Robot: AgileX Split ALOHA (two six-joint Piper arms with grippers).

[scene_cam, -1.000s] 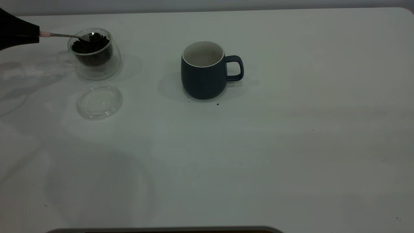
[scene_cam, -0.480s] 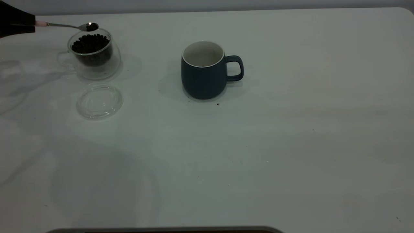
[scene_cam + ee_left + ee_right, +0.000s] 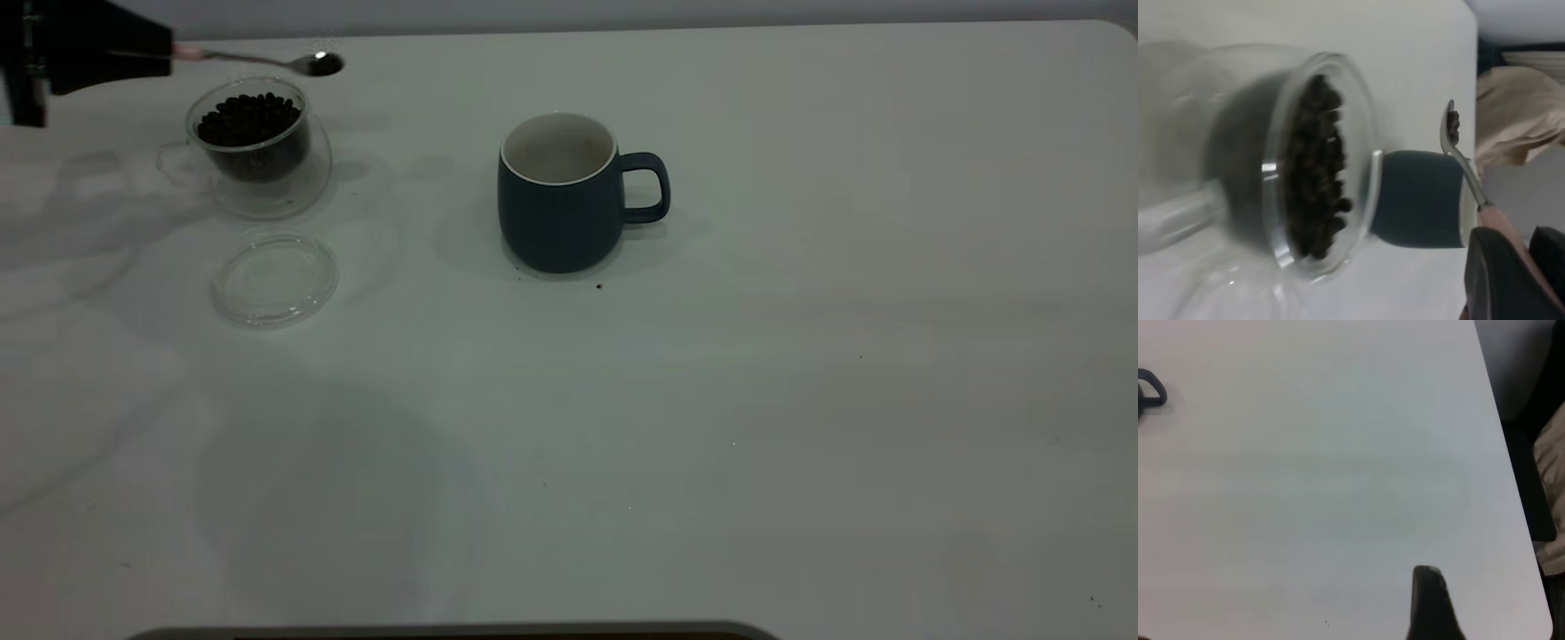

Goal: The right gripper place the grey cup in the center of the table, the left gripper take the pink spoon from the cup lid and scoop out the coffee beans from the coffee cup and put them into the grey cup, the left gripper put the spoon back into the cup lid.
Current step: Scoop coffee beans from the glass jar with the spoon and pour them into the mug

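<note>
My left gripper hovers over the table's far left, shut on the pale handle of the pink spoon. The spoon is held level, and its bowl carries a few coffee beans just right of and above the coffee cup. That clear glass cup holds a heap of beans. The empty cup lid lies in front of it. The grey cup stands upright near the table's middle, handle to the right. In the left wrist view the spoon points up past the grey cup. My right gripper is open over bare table.
The white table spreads wide to the right and front of the cups. A few dark specks lie by the grey cup's base. In the right wrist view the table's edge runs beside one black finger.
The spoon rose out of the coffee cup with beans in its bowl, then moved right, past the glass rim. The left gripper followed it into view. The cups and lid stayed put.
</note>
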